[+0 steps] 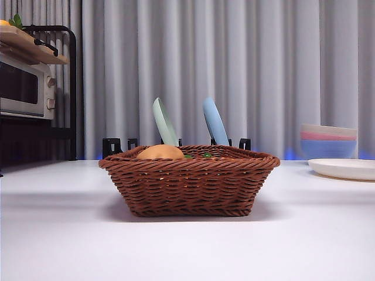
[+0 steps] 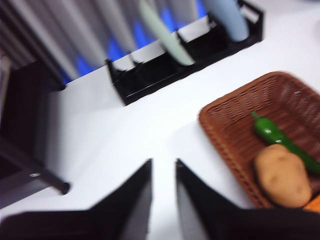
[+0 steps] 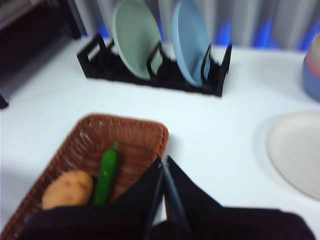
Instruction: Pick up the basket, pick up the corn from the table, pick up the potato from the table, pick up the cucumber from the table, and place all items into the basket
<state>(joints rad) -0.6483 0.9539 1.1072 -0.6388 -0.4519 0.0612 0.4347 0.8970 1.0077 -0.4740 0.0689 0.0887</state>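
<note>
Basket (image 1: 188,178) on table (image 1: 58,234) holds potato (image 2: 282,175), cucumber (image 2: 280,140). Left gripper (image 2: 163,170) slightly spread above table; right gripper (image 3: 164,165) pressed together, empty.

Both grippers plain matte black, no markings, screws or cables visible. Left gripper (image 2: 163,192): two flat, wedge-shaped jaws tapering to blunt tips, with a narrow gap between them. Right gripper (image 3: 163,172): same black tapered jaws, tips pressed together, merging into a bulky dark, blurred body.
</note>
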